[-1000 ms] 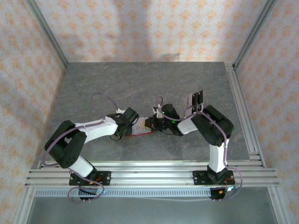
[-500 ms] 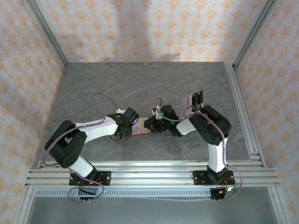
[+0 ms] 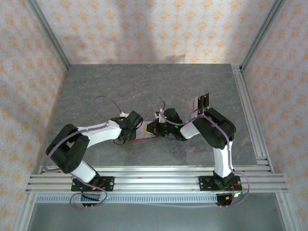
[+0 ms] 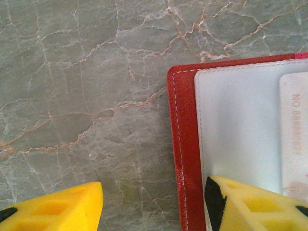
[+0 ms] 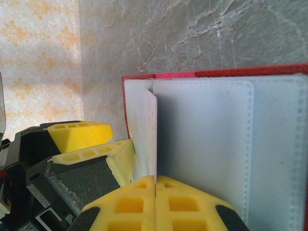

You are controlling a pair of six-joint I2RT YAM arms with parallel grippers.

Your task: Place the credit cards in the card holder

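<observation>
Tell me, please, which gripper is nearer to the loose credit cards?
Right. The right gripper is at the card holder, left of the credit cards; the left gripper is farther left, across the holder.

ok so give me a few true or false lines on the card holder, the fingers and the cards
1. The card holder lies open on the table. True.
2. The right fingers stand wide apart. False: they are pressed together on a thin pale card.
3. Both left fingers rest on the card holder. False: one rests on its lining, the other is over bare table.
4. Beyond the right arm, spare cards lie on the table. True.
</observation>
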